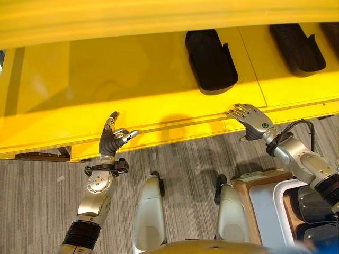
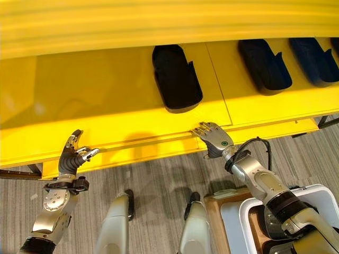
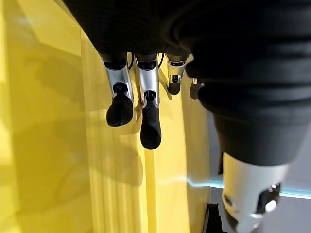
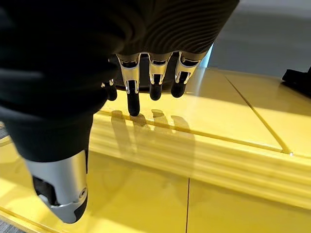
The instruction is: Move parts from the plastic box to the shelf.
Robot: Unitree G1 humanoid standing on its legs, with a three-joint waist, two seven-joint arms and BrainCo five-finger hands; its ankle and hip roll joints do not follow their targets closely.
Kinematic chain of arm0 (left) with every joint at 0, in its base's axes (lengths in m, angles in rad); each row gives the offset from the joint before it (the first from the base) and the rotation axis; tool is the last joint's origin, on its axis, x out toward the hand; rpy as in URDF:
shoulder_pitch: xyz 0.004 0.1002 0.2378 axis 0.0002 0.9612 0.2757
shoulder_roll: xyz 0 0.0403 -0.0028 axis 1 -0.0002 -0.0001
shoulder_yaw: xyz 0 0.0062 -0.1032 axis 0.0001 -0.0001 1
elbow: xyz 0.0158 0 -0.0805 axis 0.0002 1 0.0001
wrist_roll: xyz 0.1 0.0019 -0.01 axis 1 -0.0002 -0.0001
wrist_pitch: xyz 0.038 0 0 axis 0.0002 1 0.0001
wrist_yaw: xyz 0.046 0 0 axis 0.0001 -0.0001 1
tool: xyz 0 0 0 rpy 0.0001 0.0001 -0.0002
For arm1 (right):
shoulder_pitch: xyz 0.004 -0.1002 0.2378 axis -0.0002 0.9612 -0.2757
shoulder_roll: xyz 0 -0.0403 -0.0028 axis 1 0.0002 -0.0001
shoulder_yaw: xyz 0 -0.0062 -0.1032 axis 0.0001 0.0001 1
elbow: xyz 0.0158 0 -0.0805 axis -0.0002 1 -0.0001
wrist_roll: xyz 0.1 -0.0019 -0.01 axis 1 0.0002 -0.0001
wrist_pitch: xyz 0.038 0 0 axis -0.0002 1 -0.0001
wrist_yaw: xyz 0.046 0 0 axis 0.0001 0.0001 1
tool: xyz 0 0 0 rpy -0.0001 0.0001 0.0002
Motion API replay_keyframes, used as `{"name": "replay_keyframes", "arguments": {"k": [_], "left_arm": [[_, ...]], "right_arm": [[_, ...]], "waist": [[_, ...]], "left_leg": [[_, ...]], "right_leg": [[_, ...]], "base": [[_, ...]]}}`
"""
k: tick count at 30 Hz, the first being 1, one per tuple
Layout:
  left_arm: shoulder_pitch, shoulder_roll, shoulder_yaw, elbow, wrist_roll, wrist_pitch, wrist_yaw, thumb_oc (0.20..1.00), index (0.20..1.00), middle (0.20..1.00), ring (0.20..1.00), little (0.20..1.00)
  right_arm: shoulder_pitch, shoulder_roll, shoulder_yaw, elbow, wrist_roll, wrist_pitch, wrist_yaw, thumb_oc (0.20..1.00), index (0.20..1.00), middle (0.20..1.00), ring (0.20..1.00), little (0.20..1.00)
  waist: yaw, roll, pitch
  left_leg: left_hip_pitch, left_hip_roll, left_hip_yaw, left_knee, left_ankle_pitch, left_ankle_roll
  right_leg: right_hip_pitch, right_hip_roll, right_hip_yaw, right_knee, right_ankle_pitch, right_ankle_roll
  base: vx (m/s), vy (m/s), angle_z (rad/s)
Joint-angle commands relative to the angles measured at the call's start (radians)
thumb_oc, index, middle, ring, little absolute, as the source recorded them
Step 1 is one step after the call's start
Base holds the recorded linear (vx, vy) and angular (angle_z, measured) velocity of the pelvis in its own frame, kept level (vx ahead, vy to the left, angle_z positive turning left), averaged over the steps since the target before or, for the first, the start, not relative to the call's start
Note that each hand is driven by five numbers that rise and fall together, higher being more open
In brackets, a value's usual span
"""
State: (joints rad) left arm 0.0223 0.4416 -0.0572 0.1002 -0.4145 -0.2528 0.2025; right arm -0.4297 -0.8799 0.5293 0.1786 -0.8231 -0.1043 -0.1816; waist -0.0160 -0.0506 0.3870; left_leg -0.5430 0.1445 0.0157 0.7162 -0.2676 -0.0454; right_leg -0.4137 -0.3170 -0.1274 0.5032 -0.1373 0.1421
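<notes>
Left eye view — my right hand (image 1: 253,120) and left hand (image 1: 112,138) hover wide, empty, at the shelf (image 1: 106,79) lip; swinging back carelessly risks clipping it.

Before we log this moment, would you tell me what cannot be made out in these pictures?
- Plastic box: in the right eye view the picture's lower edge and the right hand's arm cut off its contents.
- Rightmost black part on the yellow shelf: clipped by the picture's right edge.
- Shelf space above: hidden by a blurred yellow band in the eye views.
- Left hand: open, holding nothing.
</notes>
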Motion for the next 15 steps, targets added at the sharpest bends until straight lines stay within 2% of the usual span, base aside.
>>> {"name": "replay_keyframes", "arguments": {"k": [1,15], "left_arm": [[0.005,-0.003,-0.03,-0.016,0.01,-0.01,0.002,1.0,1.0,1.0,1.0,1.0],[0.009,0.003,-0.033,-0.019,0.0,-0.019,-0.001,1.0,1.0,1.0,1.0,1.0]], "right_arm": [[-0.041,-0.005,-0.044,0.006,0.064,0.015,-0.03,1.0,1.0,1.0,1.0,1.0],[-0.122,-0.005,0.001,0.075,0.131,0.014,-0.029,1.0,1.0,1.0,1.0,1.0]], "waist": [[0.012,-0.007,-0.012],[0.027,-0.006,-0.01]], "left_leg": [[0.031,0.036,-0.073,-0.08,0.062,-0.051],[0.021,0.031,-0.077,-0.076,0.063,-0.048]], "right_leg": [[-0.041,-0.015,0.003,0.162,-0.052,-0.027],[-0.05,-0.016,0.002,0.17,-0.054,-0.027]], "base": [[0.0,0.0,0.0],[0.0,0.0,0.0]]}}
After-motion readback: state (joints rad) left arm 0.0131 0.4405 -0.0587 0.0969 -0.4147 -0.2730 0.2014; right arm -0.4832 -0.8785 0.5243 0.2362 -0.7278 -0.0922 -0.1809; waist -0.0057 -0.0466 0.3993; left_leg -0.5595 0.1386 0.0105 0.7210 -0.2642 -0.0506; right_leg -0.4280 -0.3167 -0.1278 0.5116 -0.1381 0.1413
